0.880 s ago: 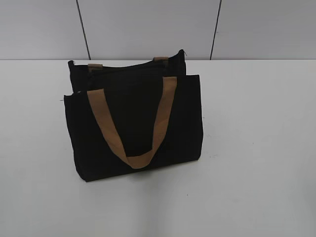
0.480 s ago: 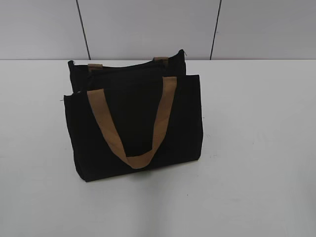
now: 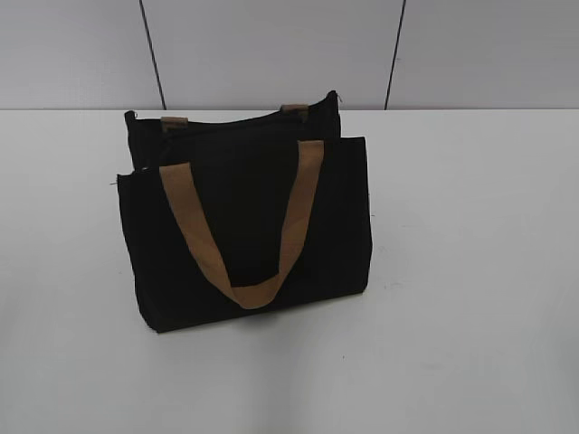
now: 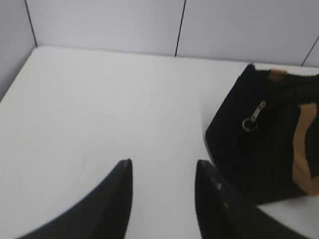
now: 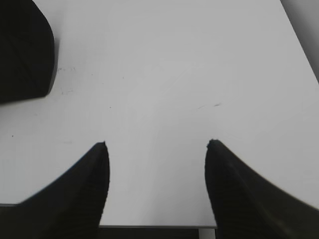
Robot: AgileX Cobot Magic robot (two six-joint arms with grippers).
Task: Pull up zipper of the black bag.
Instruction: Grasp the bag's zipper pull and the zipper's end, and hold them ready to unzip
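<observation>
Black bag (image 3: 244,226): stands on white table (image 3: 470,271), left of the table's middle, tan handle (image 3: 242,226) draped down its front panel. Zipper (image 4: 253,115): silver pull and ring hang at the bag's end nearest the left gripper. Left gripper (image 4: 163,168): fingers parted, nothing held, over bare table close beside the bag. Right gripper (image 5: 156,144): fingers spread wide, nothing held, bag corner far off at upper left.
</observation>
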